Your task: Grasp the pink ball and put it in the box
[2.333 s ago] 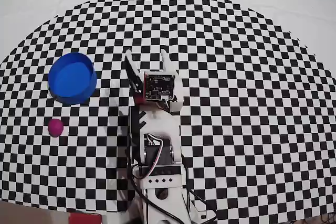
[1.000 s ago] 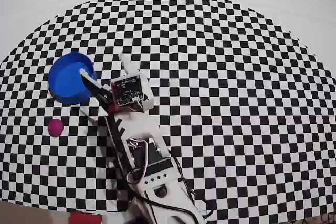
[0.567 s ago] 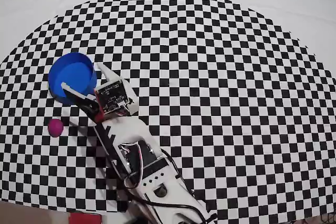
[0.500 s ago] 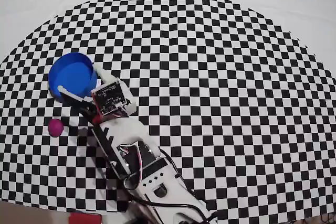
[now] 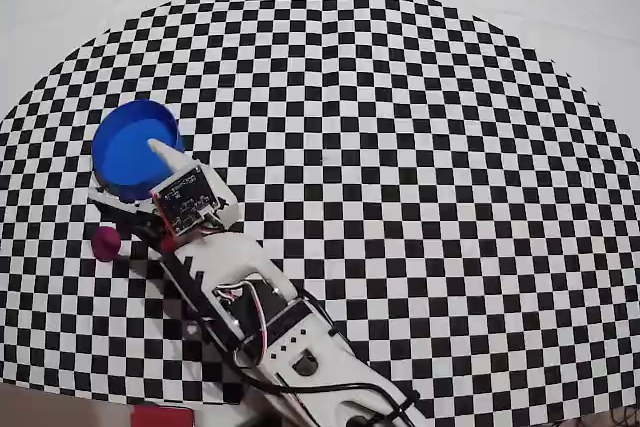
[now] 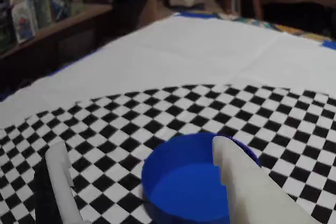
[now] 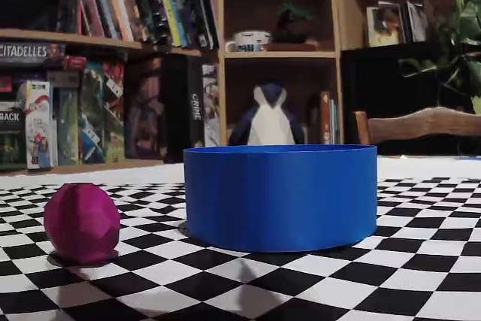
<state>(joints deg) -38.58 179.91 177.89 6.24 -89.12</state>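
The gripper [image 5: 125, 172] hangs wide and empty over the box [image 5: 130, 147]; it should swing toward the ball [image 5: 106, 242] near the mat's [image 5: 420, 147] left edge, then descend.

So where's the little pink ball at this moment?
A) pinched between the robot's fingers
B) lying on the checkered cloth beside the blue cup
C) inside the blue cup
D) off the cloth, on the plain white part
B: in the overhead view the pink ball lies on the checkered cloth, outside the box; the open gripper holds nothing, and the fixed view shows the ball beside the box.
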